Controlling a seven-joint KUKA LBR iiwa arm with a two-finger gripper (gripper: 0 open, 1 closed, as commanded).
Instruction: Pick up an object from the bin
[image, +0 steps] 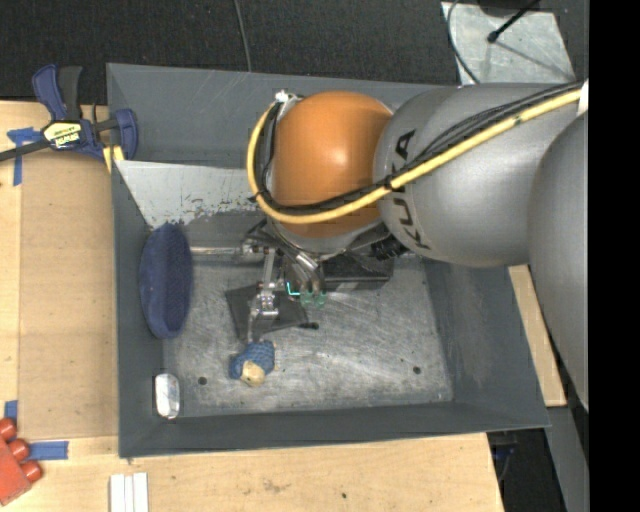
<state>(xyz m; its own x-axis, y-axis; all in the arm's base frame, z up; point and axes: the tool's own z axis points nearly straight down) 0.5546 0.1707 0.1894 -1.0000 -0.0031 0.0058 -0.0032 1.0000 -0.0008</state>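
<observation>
While the jaws are hanging low over the middle of the bin (380, 350), and I cannot tell whether they are wide or narrow, the nearest thing is lying near them, toward the front wall: a small blue piece with a tan end (253, 362). It is looking light and probably soft, so gripping across its blue body seems best. The scuffed metal floor around it is giving room; a long blue pad (165, 278) is resting well apart by the left wall.
</observation>
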